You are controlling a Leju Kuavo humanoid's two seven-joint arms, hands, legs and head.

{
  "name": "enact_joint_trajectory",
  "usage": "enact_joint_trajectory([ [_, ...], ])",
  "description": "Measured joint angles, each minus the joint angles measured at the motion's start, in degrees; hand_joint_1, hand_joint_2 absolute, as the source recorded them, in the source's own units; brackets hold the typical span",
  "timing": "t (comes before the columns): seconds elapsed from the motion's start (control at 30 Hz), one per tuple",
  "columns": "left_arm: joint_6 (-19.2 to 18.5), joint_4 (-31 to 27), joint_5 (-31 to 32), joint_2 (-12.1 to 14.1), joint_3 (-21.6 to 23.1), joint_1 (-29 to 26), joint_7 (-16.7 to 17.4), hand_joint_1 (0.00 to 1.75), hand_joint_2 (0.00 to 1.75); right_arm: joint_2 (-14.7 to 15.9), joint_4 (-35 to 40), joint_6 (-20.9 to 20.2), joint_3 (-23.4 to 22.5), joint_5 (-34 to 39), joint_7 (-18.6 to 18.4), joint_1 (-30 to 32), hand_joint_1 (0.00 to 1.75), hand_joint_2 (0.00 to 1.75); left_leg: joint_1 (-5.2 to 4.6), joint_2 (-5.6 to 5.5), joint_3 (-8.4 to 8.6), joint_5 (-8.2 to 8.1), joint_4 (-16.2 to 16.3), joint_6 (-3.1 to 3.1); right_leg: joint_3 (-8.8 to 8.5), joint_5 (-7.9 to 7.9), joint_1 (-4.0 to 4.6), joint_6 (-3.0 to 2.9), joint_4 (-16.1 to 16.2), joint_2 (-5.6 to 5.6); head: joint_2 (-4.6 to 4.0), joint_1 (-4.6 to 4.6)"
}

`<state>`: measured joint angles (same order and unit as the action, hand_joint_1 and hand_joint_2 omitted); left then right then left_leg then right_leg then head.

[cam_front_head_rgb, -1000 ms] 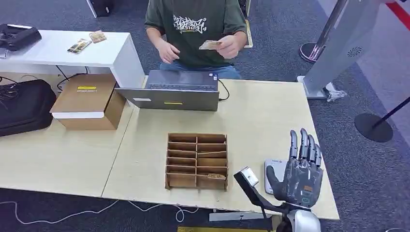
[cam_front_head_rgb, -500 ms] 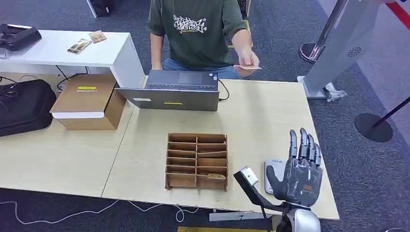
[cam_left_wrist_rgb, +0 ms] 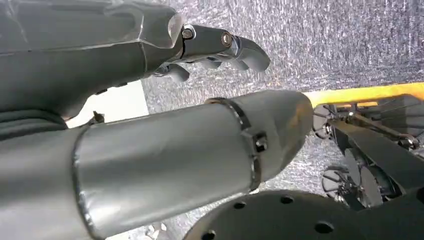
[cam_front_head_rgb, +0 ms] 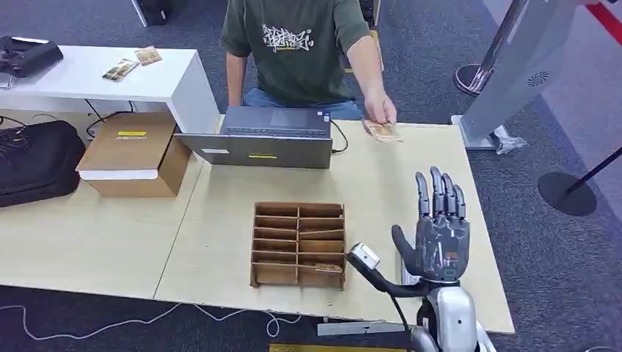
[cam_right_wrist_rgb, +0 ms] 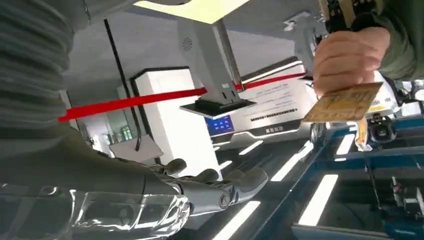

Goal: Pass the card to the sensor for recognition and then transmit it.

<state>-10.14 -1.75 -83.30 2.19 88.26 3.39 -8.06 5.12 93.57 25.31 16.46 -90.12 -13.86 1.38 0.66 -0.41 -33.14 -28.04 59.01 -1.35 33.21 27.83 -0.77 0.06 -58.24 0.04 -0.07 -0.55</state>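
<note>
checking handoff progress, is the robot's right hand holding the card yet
No, the right hand hovers open and empty while a person's hand holds the card.

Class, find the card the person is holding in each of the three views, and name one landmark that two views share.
Head view: the card lies at the table's far edge under the person's hand, right of the laptop.
Left wrist view: not in it.
Right wrist view: the card hangs from the person's hand.
Shared landmark: the person's hand holding it.
</note>
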Motion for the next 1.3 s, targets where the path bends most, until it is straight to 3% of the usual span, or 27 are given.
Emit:
enact_joint_trajectory([
  [0.13,0.0,0.0,0.2,0.3,0.0,0.0,0.0,0.0,0.0,-1.8,-1.4,0.2,-1.8,0.0,1.0,-0.4,0.0,1.75,-0.01,0.01,-0.01,0.0,0.0,0.0,0.0,0.0,0.0,0.0,0.0,0.0,-0.02,0.0],
  [0.37,0.0,0.0,0.9,0.9,0.0,0.2,0.0,0.0,0.0,-5.8,-8.6,2.6,-5.8,0.0,10.8,-5.4,0.0,1.75,-0.01,0.04,0.02,0.01,0.0,0.0,0.0,-0.03,0.0,-0.01,0.0,0.03,-0.02,0.0],
  [0.7,-0.6,-0.2,2.2,1.8,0.0,0.6,1.1,0.0,0.0,-8.6,-17.9,3.5,-7.8,0.9,14.9,-13.2,0.0,1.75,0.0,0.02,-0.01,0.05,0.0,-0.03,0.0,-0.05,0.0,-0.02,0.0,0.03,0.0,-0.02],
  [0.93,-0.7,-1.0,3.1,2.4,0.0,1.0,1.9,0.0,0.0,-9.4,-26.8,4.9,-8.0,0.9,15.5,-20.6,0.0,1.75,-0.01,0.02,0.02,0.08,0.0,0.01,-0.01,-0.07,0.0,-0.02,0.0,0.02,0.0,0.02],
  [1.3,-0.8,-1.2,3.3,2.6,0.0,1.0,1.9,0.0,0.0,-10.2,-32.7,5.7,-8.0,0.0,15.7,-24.0,0.0,1.75,-0.01,0.0,0.0,0.08,0.0,0.01,-0.01,-0.07,0.0,-0.01,0.0,0.01,0.0,0.0],
])
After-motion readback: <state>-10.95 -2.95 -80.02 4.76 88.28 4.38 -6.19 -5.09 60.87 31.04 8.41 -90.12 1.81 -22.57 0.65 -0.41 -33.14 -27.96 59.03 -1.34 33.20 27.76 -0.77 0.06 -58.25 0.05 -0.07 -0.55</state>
